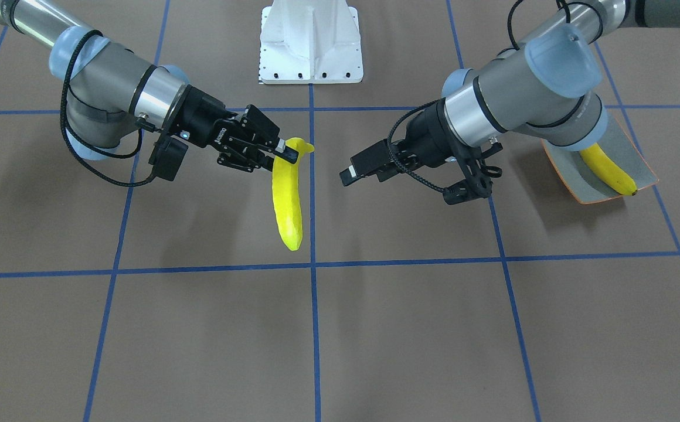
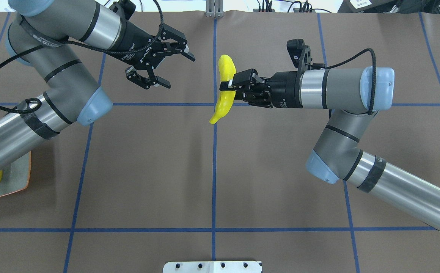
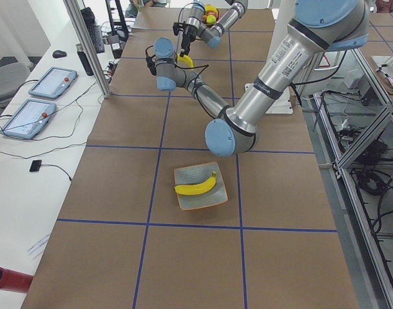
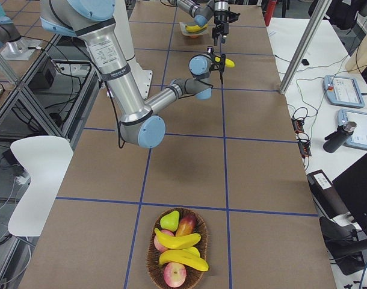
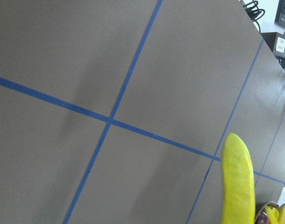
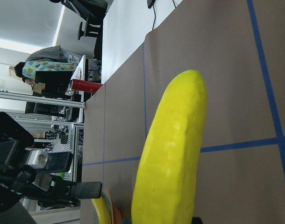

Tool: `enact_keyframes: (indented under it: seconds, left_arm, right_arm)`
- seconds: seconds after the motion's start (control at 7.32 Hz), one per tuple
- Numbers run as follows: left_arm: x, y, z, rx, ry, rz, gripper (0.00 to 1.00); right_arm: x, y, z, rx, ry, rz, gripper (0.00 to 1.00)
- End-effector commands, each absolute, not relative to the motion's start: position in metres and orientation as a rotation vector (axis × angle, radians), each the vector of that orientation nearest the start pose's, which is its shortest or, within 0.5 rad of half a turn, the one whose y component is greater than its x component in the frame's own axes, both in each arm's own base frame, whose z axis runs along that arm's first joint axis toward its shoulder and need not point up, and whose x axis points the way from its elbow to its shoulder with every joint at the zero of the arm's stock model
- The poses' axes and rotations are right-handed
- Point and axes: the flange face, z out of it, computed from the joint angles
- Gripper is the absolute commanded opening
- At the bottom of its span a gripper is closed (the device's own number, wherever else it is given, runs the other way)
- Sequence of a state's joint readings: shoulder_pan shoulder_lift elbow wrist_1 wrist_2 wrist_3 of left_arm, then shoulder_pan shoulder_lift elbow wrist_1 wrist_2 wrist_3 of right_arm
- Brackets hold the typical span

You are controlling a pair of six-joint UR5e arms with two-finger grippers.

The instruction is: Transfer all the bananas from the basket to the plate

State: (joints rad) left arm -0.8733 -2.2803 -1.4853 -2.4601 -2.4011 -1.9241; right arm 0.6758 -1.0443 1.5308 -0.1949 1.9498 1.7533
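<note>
My right gripper [image 2: 228, 86] is shut on a yellow banana [image 2: 223, 91] near its stem end, holding it above the table's middle line; the banana [image 1: 288, 202] lies roughly level in the fingers. My left gripper [image 2: 176, 70] stands open and empty a short way from it, jaws turned toward the banana. The plate [image 1: 639, 155] lies beside the left arm and holds one banana [image 1: 609, 170]. The basket [image 4: 154, 259] sits at the table's far right end with two bananas [image 4: 182, 250] on top of other fruit.
The basket also holds a pear [image 4: 169, 220] and apples [image 4: 174, 274]. The robot's white base [image 1: 310, 44] stands at the table's robot side. Blue tape lines grid the brown table [image 2: 148, 170]. Tablets [image 3: 29, 116] and cables lie on the side bench.
</note>
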Motion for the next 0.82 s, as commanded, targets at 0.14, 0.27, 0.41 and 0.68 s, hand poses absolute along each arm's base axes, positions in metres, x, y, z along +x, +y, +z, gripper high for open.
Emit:
enact_keyframes:
  seconds: [0.14, 0.27, 0.41, 0.68]
  left_arm:
    - [0.394, -0.543, 0.137, -0.292, 1.541, -0.343, 0.99]
    - [0.400, -0.540, 0.133, -0.279, 1.550, -0.345, 0.99]
    - [0.407, -0.537, 0.134, -0.268, 1.561, -0.341, 0.99]
    - [0.414, -0.531, 0.129, -0.290, 1.565, -0.341, 0.96]
  right_arm:
    - [-0.440, -0.449, 0.204, 0.227, -1.865, 0.170, 0.00]
    - [-0.440, -0.446, 0.201, 0.232, -1.888, 0.155, 0.00]
    - [-0.439, -0.444, 0.200, 0.239, -1.904, 0.148, 0.00]
    - [-0.439, -0.444, 0.195, 0.246, -1.916, 0.142, 0.00]
